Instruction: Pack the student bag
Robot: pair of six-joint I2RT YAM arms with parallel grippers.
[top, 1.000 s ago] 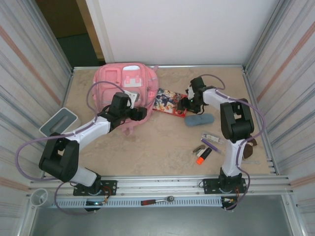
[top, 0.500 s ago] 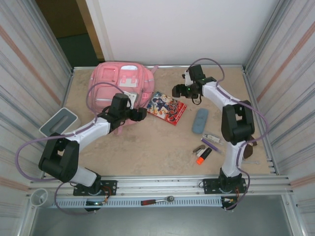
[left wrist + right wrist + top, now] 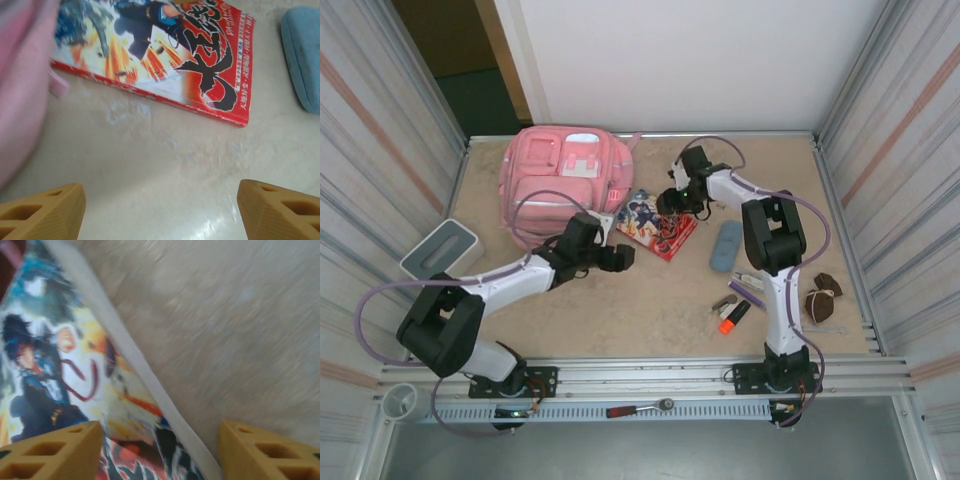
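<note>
The student bag point(image 3: 562, 170), a pink backpack, lies flat at the back left of the table; its fabric fills the left edge of the left wrist view point(image 3: 20, 100). A colourful comic book point(image 3: 656, 224) lies just right of it. My left gripper point(image 3: 622, 258) is open low over bare table in front of the book point(image 3: 165, 55), its fingers point(image 3: 42, 212) wide apart with nothing between. My right gripper point(image 3: 666, 206) hovers open over the book's far edge point(image 3: 65, 380), whose white page edge runs between the fingers point(image 3: 270, 450).
A blue pouch point(image 3: 725, 245) lies right of the book, and shows at the right edge of the left wrist view point(image 3: 302, 55). An orange highlighter point(image 3: 733, 317), small pens point(image 3: 748, 282) and a brown item point(image 3: 823, 295) sit near right. A grey-white box point(image 3: 440, 250) stands far left.
My right gripper swung left from the back of the table down to the book's far edge. My left gripper left the bag and moved right to the book's near side. The pouch has turned.
</note>
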